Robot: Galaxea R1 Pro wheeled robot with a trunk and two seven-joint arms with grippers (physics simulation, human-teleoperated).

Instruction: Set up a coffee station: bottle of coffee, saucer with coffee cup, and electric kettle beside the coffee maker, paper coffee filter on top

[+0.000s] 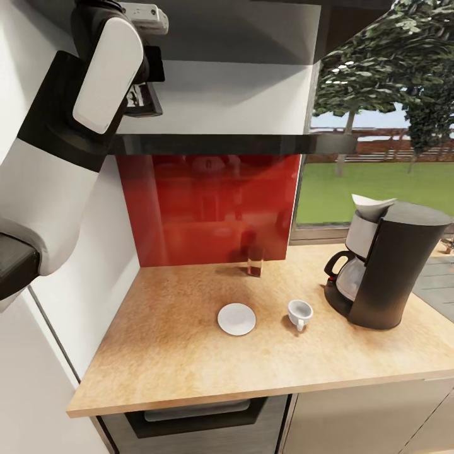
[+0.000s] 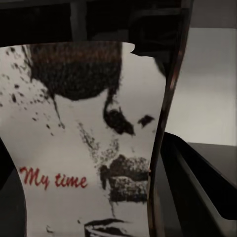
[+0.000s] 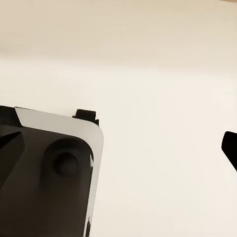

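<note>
Countertop (image 1: 189,353) carries saucer (image 1: 237,318) and coffee cup (image 1: 300,313) beside the coffee maker (image 1: 391,271), already filter-topped; left gripper (image 1: 142,94), up at the shelf (image 1: 221,144), fills its view with the bottle of coffee (image 2: 84,143), grasp undeterminable, so withdrawing prematurely risks toppling it.

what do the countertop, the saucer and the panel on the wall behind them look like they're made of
The kitchen countertop looks like matte light wood or laminate, with mottled grain and a thin wooden edge. The saucer seems white glazed ceramic: plain, smooth. The red back panel looks like glossy glass or acrylic, since it mirrors the room.
</note>
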